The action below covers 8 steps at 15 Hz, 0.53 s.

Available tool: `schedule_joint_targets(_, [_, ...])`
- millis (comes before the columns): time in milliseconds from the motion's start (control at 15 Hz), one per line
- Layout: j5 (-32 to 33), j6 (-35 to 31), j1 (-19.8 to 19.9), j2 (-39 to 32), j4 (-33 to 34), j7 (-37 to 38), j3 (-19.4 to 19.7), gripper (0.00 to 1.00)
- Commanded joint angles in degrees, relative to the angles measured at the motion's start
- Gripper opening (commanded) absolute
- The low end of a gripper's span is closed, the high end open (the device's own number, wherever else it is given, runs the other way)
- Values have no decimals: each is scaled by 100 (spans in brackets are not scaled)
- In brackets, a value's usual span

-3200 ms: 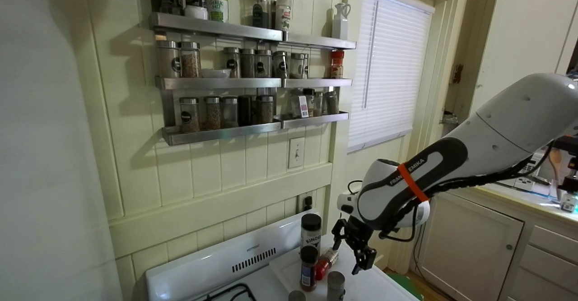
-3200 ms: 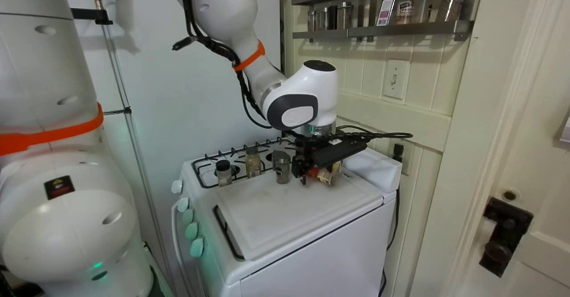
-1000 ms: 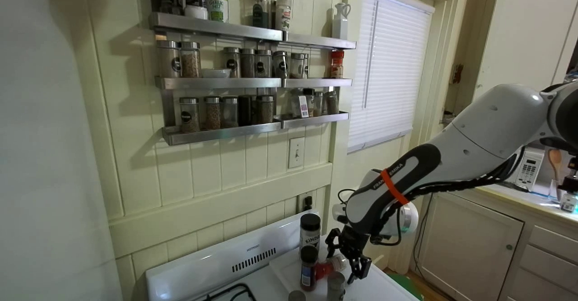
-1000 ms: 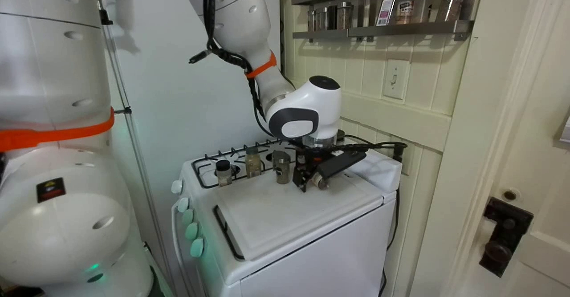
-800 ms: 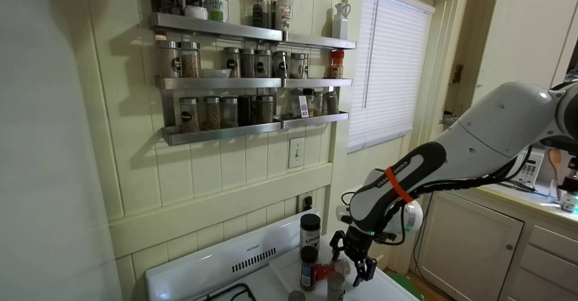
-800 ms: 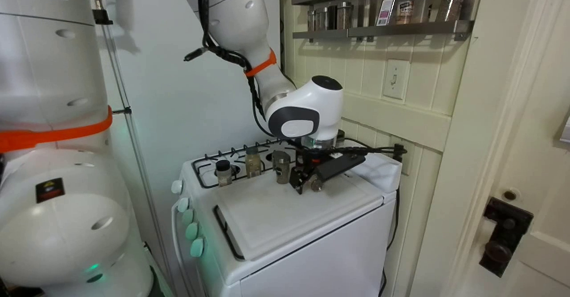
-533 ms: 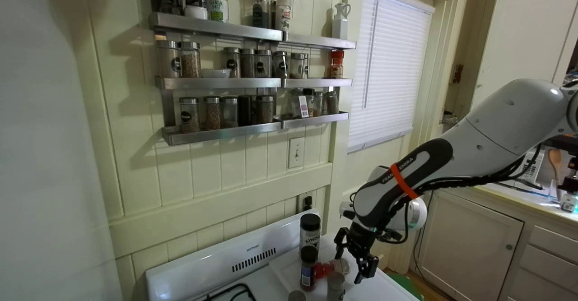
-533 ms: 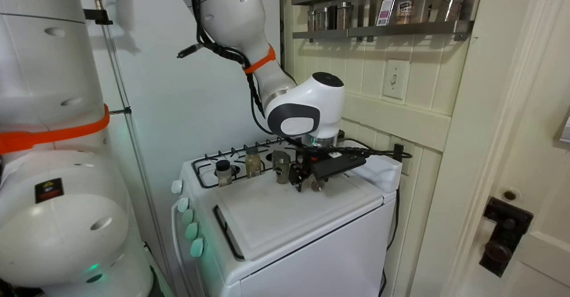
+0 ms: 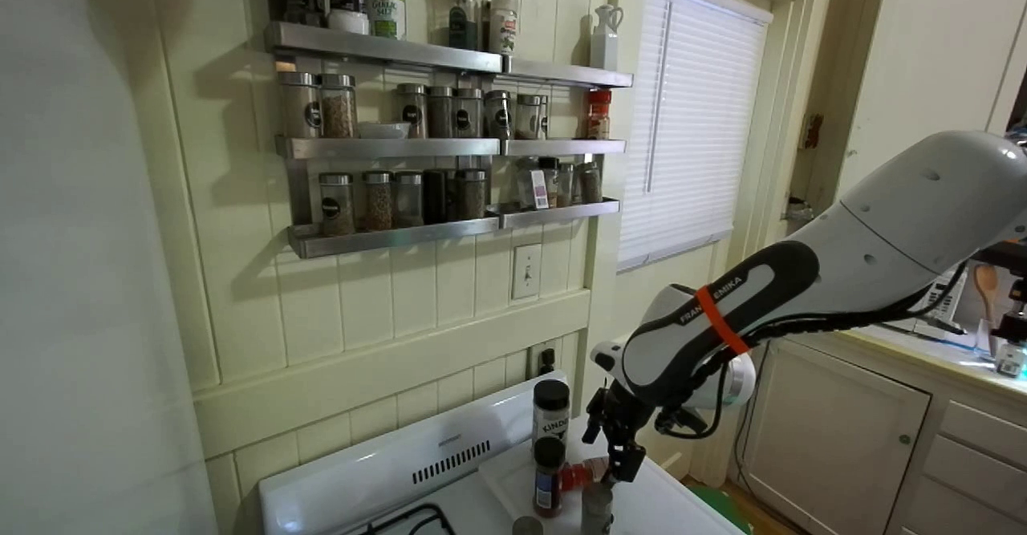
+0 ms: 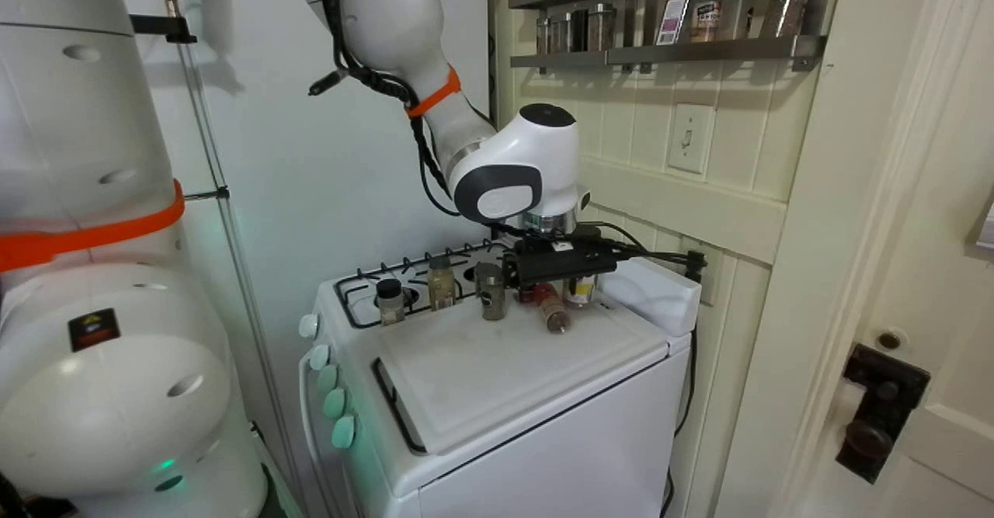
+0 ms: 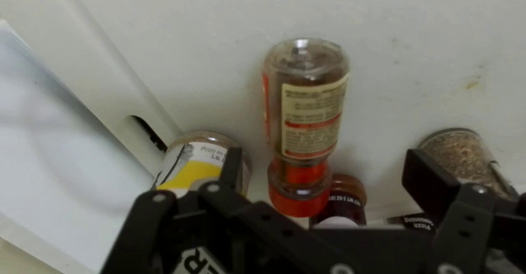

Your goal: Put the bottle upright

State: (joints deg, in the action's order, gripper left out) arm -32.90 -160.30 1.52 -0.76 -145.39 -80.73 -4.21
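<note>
Since the bottle point(image 11: 306, 124) lies on its side, approach seems in hand; the pincer point(image 11: 324, 165) (spread, empty) should next descend and clasp.

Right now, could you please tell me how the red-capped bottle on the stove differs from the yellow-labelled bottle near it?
The red-capped bottle lies on its side; the yellow-labelled bottle stands upright. The red-capped bottle's label is cream with red bands; the yellow-labelled bottle's is white and yellow. Both rest on the stove.
</note>
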Motion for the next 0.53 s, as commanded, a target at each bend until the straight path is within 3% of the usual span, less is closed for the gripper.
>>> schedule_joint_targets(0, [53,-295,-76,-100,-3,407,-77,100])
schedule_joint_targets(467, [-494,-531,-82,-284,76,-68,-255,100])
